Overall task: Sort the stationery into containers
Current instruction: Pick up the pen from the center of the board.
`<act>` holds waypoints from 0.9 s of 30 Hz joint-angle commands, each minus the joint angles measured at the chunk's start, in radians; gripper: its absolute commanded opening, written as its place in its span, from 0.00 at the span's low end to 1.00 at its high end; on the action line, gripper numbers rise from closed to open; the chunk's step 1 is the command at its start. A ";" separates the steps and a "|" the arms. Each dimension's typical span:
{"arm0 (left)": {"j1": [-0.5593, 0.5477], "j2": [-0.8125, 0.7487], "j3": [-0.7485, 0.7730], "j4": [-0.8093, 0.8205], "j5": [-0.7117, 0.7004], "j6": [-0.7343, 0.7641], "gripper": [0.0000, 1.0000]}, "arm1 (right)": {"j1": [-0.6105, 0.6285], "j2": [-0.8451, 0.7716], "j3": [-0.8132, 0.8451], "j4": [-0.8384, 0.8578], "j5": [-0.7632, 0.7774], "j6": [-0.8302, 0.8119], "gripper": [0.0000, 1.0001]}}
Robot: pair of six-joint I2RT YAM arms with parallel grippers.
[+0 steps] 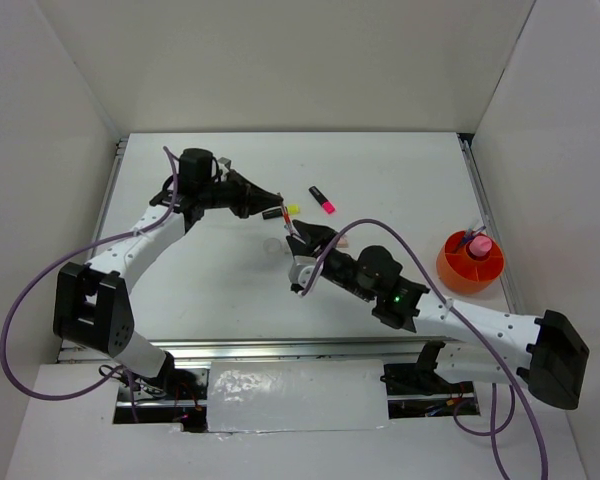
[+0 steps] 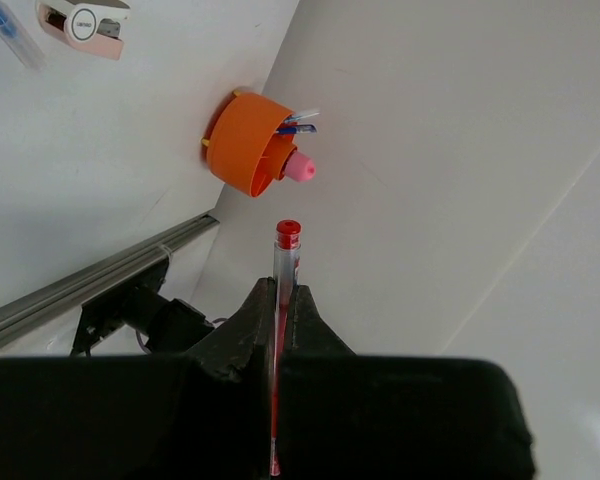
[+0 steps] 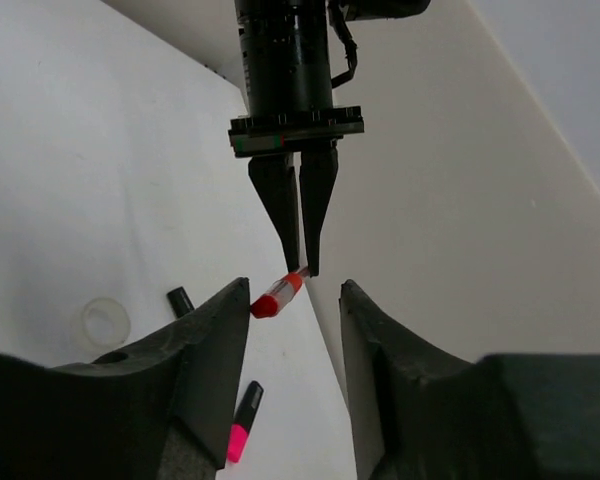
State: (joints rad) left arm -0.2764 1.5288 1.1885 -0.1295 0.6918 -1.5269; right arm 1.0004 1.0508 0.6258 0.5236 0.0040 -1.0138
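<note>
My left gripper is shut on a thin red pen and holds it above the table; the pen's red end sticks out past the fingertips. In the right wrist view the left gripper points down with the red pen slanting out of its tips, just in front of my right gripper. The right gripper is open and empty, its jaws either side of the pen's end without touching it. The orange cup stands at the right with a pink tube in it; blue pens show in it too.
A pink-capped highlighter and a yellow-capped highlighter lie at the table's far middle. A clear tape ring lies left of the right gripper. A whitish-pink eraser and a blue pen lie on the table. White walls enclose the table.
</note>
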 commanded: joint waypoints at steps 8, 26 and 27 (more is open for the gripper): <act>-0.010 -0.035 -0.017 0.050 0.025 -0.032 0.00 | -0.014 0.028 0.074 -0.010 -0.030 0.041 0.33; -0.029 -0.052 -0.043 0.102 0.041 -0.047 0.34 | -0.036 0.040 0.075 0.008 -0.007 0.034 0.01; -0.027 -0.050 -0.046 0.106 0.040 -0.049 0.50 | -0.034 0.037 0.069 0.022 -0.007 0.027 0.00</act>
State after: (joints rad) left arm -0.2901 1.5276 1.1492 -0.0715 0.6895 -1.5696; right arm 0.9760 1.1019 0.6754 0.4793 -0.0200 -0.9733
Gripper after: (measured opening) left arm 0.407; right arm 0.229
